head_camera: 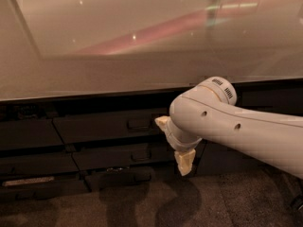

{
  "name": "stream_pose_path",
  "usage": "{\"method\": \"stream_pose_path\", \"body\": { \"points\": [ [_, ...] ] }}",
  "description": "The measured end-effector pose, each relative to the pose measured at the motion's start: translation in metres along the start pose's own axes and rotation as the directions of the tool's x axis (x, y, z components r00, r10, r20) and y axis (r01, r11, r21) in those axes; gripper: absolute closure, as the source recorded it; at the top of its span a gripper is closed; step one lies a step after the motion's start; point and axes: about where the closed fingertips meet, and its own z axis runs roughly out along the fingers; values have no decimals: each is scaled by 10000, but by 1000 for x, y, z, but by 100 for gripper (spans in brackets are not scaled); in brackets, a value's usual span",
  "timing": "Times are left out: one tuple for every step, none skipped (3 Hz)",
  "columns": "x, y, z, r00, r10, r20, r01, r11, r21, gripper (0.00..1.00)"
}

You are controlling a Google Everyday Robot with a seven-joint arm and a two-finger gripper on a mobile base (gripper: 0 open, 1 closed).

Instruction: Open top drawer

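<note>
The top drawer (pixel 99 126) is a dark front just under the pale countertop, with a small dark loop handle (pixel 138 124) at its centre. It sits flush with the fronts around it. My gripper (pixel 174 143) hangs at the end of the white arm (pixel 227 126), which comes in from the right. It is in front of the drawer's right end, just right of the handle and a little below it. The arm hides the drawer's right edge.
A glossy pale countertop (pixel 142 56) fills the upper half. Below the top drawer are two shorter dark drawer fronts (pixel 113 156) with similar handles. A dark panel (pixel 28 134) lies to the right. Brown carpet floor (pixel 118 207) lies below.
</note>
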Motion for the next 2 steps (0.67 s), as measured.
{"method": "stream_pose_path", "body": {
  "points": [
    [35,-27,17,9990,351,-279,-350,9994,41,0],
    [35,-27,17,9990,351,-279,-350,9994,41,0]
  ]
}}
